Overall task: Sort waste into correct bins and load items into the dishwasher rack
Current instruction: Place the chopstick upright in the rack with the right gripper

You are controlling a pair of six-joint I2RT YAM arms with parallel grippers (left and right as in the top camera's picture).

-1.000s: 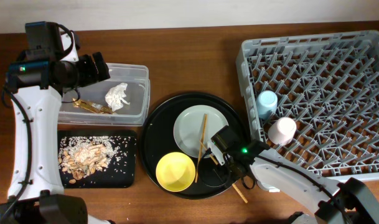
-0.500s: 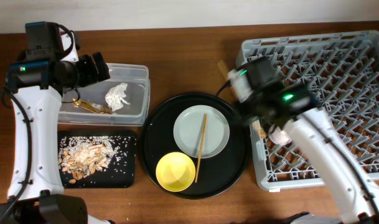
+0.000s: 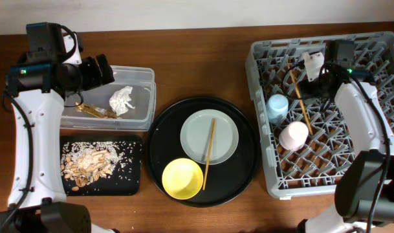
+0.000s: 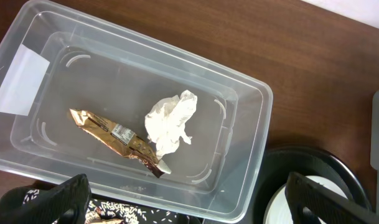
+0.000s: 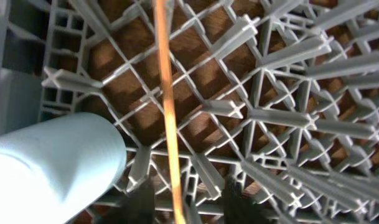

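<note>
My left gripper (image 3: 106, 70) (image 4: 189, 208) is open and empty over the clear tub (image 3: 142, 75) (image 4: 254, 93). The tub holds the white napkin (image 3: 122, 99) (image 4: 170, 121) and the gold-brown wrapper (image 3: 96, 111) (image 4: 114, 134). Food scraps (image 3: 87, 162) lie in the shallow black tray (image 3: 135, 184). My right gripper (image 3: 311, 79) (image 5: 192, 202) is open over the back left of the rack (image 3: 358, 136) (image 5: 270, 93). One chopstick (image 3: 300, 100) (image 5: 167, 106) lies on the rack's pegs between its fingers. The blue cup (image 3: 277, 107) (image 5: 46, 162) and pinkish cup (image 3: 292, 136) stand in the rack.
The round black tray (image 3: 161, 139) holds the grey-white plate (image 3: 226, 136), a second chopstick (image 3: 209, 152) across the plate, and the yellow bowl (image 3: 182, 178). The rack's left wall is right beside this tray.
My right arm swung from the round tray's front edge up to the rack's back left with one chopstick, which now lies on the pegs. The left arm has not moved.
</note>
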